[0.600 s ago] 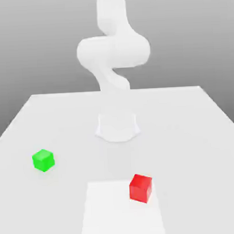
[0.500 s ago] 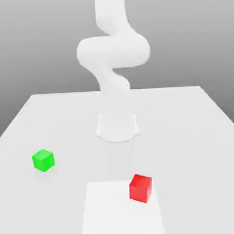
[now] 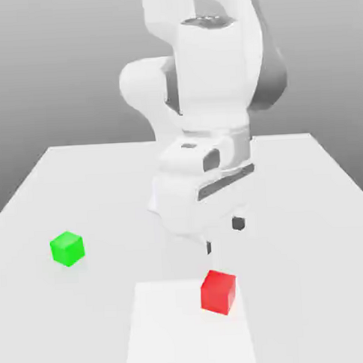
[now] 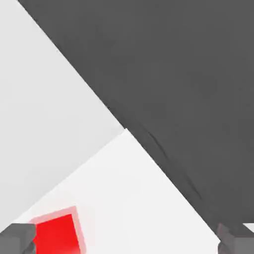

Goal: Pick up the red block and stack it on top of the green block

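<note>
I see the red block (image 3: 219,291) on the table's (image 3: 306,208) pale square patch, the green block (image 3: 67,248) well apart at its nine o'clock. My gripper (image 3: 223,235) hangs wide open and empty above it, so the block lies toward seven o'clock, well off-centre between the fingertips (image 4: 19,237).

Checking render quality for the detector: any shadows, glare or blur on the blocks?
Exterior view: flat, even light, no glare; red block and green block have crisp edges and barely any shadow on the table. Hand view: red block has a soft pink fringe; fingertips sharp.

Red block (image 4: 56,234) cut off at edge
</note>
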{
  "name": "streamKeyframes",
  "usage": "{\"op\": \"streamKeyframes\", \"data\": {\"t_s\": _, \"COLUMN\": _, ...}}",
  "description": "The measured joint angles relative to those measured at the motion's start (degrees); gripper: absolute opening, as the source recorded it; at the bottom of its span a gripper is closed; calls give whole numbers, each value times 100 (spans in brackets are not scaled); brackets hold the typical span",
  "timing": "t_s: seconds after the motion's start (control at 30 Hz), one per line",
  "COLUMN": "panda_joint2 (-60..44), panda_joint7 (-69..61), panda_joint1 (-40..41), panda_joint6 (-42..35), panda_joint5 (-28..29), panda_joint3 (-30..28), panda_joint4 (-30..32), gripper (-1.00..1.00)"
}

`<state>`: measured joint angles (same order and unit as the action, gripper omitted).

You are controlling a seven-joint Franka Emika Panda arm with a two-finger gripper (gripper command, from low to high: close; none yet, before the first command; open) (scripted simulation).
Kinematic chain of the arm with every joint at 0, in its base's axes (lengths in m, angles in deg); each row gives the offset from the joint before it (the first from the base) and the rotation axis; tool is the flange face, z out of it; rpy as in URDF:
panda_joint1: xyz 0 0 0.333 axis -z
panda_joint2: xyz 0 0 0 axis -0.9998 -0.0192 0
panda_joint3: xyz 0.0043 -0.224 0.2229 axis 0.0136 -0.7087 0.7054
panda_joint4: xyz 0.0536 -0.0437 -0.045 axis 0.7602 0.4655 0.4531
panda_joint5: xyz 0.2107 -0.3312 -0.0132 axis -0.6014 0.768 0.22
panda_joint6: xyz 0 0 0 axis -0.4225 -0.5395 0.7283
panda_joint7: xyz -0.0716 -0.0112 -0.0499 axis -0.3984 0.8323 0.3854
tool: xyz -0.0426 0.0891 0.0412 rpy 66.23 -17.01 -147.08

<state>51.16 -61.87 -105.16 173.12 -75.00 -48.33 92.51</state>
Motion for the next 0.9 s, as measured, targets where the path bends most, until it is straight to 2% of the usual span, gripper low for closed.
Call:
{"op": "streamKeyframes", "data": {"t_s": 0.1, "panda_joint2": -595, "panda_joint7": -571, "panda_joint1": -88, "panda_joint6": 430, "panda_joint5": -114, "panda_joint3": 47, "panda_joint4": 225, "gripper": 0}}
{"op": "streamKeyframes", "data": {"t_s": 0.27, "panda_joint2": -1632, "panda_joint7": -1027, "panda_joint1": 97, "panda_joint6": 1293, "panda_joint5": -636, "panda_joint3": 343, "panda_joint4": 121, "gripper": 0}}
{"op": "streamKeyframes", "data": {"t_s": 0.3, "panda_joint2": -1816, "panda_joint7": -1081, "panda_joint1": 185, "panda_joint6": 1451, "panda_joint5": -707, "panda_joint3": 448, "panda_joint4": 95, "gripper": -100}}
{"op": "streamKeyframes", "data": {"t_s": 0.53, "panda_joint2": -1851, "panda_joint7": -1085, "panda_joint1": 209, "panda_joint6": 1470, "panda_joint5": -713, "panda_joint3": 473, "panda_joint4": 90, "gripper": -100}}
{"op": "streamKeyframes", "data": {"t_s": 0.77, "panda_joint2": -568, "panda_joint7": -627, "panda_joint1": 173, "panda_joint6": 389, "panda_joint5": -76, "panda_joint3": 244, "panda_joint4": 284, "gripper": -100}}
{"op": "streamKeyframes", "data": {"t_s": 0.9, "panda_joint2": -108, "panda_joint7": -380, "panda_joint1": 1004, "panda_joint6": 99, "panda_joint5": 367, "panda_joint3": -257, "panda_joint4": 428, "gripper": -100}}
